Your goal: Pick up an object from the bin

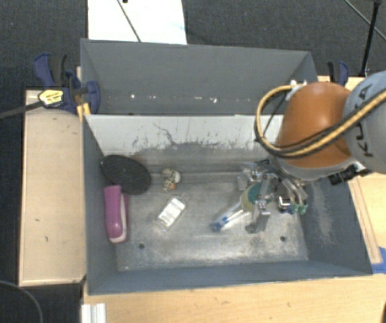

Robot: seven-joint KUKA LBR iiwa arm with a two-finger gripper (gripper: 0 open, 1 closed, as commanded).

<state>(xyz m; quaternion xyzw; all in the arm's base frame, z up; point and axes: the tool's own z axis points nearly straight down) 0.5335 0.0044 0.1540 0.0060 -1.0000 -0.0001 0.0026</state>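
Tool [263, 212] low just beside blue-tipped white tube [225, 221], its grip state indiscernible beneath orange wrist cover [314, 120].

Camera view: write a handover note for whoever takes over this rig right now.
End effector: down at the floor of the bin, right side; open or shut cannot be told.
Things: a small blue-and-white tube lies just left of it, the nearest thing. Further left are a clear packet, a small tan piece, a black oval pad and a pink stapler-shaped thing.
Done: the arm is lowered into the bin.
Left: nothing is visibly lifted; a grasp and lift remain.
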